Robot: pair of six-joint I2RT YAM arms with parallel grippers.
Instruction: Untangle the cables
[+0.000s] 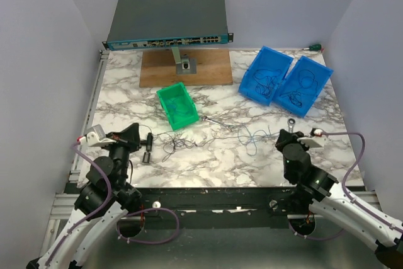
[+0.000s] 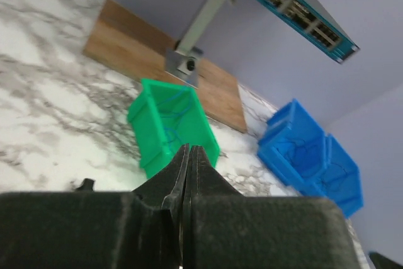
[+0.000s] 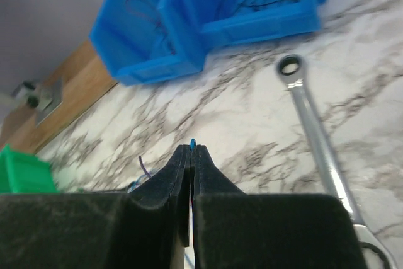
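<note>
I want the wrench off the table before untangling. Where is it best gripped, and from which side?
Probably mid-shaft, from straight above, pinching the wrench across its narrow width. It lies flat on the table, and the straight shaft is slimmer than the ring head.

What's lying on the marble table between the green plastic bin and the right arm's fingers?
In the top view, thin blue and dark cables curl across that stretch, between the green plastic bin and the right arm's fingers.
</note>
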